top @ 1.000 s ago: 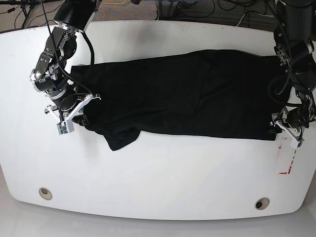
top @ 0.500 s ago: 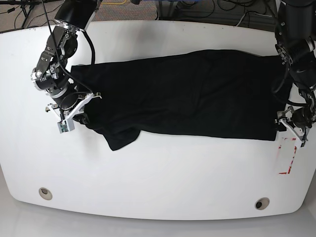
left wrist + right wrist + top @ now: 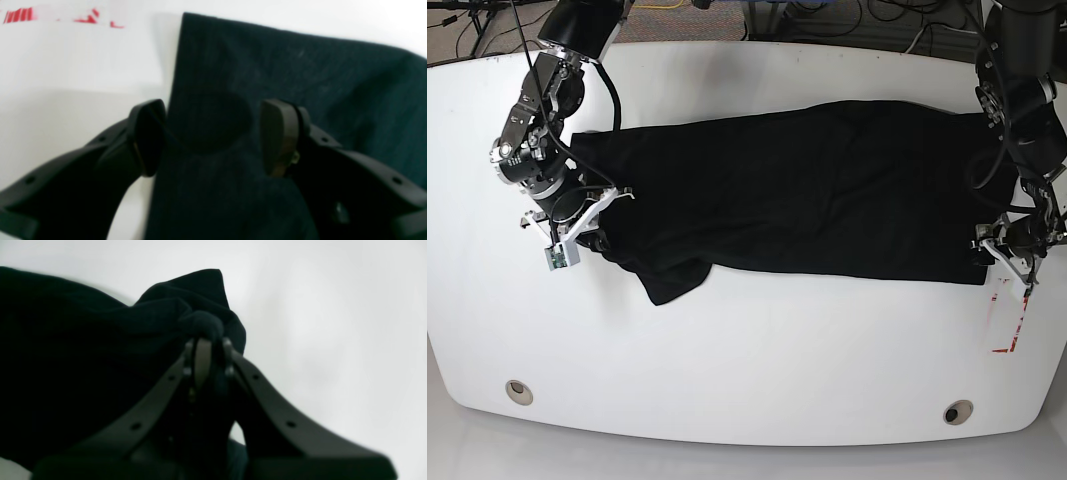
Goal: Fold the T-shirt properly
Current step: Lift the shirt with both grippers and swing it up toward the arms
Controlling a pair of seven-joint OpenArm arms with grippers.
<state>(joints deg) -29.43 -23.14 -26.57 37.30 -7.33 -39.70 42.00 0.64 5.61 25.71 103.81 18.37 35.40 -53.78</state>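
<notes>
Two arms at work: one at each short end of the garment, on a white table (image 3: 747,350).
T-shirt position: the T-shirt (image 3: 807,190) lies stretched lengthwise across the middle of the table, mostly flat, with one loose flap hanging out at its near edge toward the right arm's side.
Right gripper: the right gripper (image 3: 208,356) is pinched tight on a bunched knot of black fabric; cloth bulges up over the fingertips in the wrist view.
Left gripper: the left gripper (image 3: 211,133) has its jaws spread wide, straddling the straight edge of the cloth near a corner, one finger over bare table, the other over fabric. Nothing pinched there yet.
Nearby: red printed markings (image 3: 1010,330) on the table just beside the left gripper's end.
Handling, as I judge it: light, limp, no stiffness at all; it will sag and drag wherever it is not supported, and layers may slip over one another.
Where to grip: corners and hem edges, pinching all layers together, both ends lifted evenly so the fold stays square.
</notes>
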